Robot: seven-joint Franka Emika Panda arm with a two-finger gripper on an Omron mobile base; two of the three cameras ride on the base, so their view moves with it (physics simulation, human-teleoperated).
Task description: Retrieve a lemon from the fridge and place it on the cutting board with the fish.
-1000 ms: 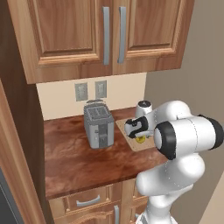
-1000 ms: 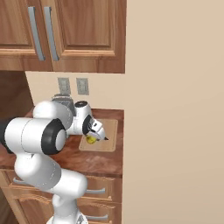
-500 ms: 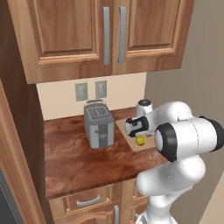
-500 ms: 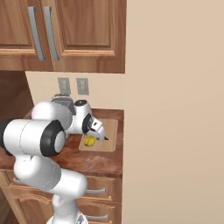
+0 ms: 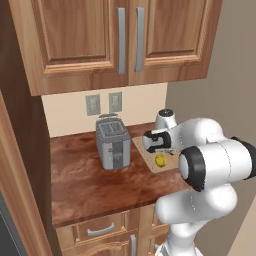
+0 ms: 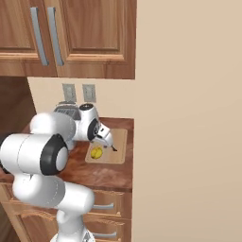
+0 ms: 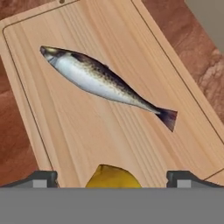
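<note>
The lemon lies on the near part of the light wooden cutting board at the counter's right end. In the hand view the lemon sits at the bottom, with gaps on both sides to the finger tips. A silver, dark-backed fish lies slantwise across the cutting board beyond it. My gripper hangs just above the lemon, open and holding nothing. The fridge is out of view.
A grey metal toaster stands left of the board on the reddish-brown counter. Wall outlets and wooden upper cabinets are behind. A beige wall closes off the board's right side.
The lemon has settled slightly lower, onto the board. The gripper stays wide apart over it, and the arm has shifted only a little.
</note>
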